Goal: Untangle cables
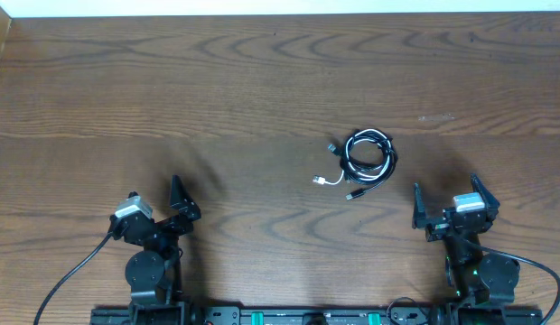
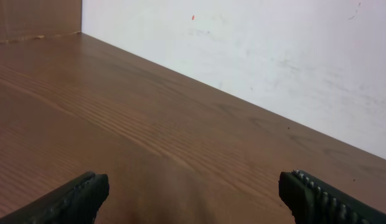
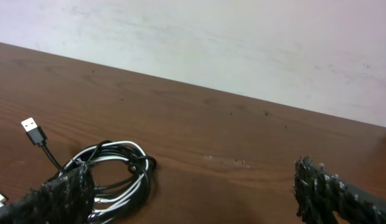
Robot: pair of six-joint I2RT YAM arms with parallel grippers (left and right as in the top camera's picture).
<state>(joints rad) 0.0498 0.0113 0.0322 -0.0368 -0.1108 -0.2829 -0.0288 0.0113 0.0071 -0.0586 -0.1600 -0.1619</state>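
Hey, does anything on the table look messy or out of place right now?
Only the cables: black and white cords wound together in one tangled coil right of the table's middle, plugs poking out on its left. Nothing looks spilled or damaged.

You are looking at a wide wooden table [image 1: 262, 72], dark brown with wavy grain running across it. A plain white wall [image 2: 274, 50] stands along its far edge, lightly scuffed and speckled. At the far left corner a brown panel [image 2: 31, 18] meets the wall. The light is soft and even, with faint shadows on the wood.
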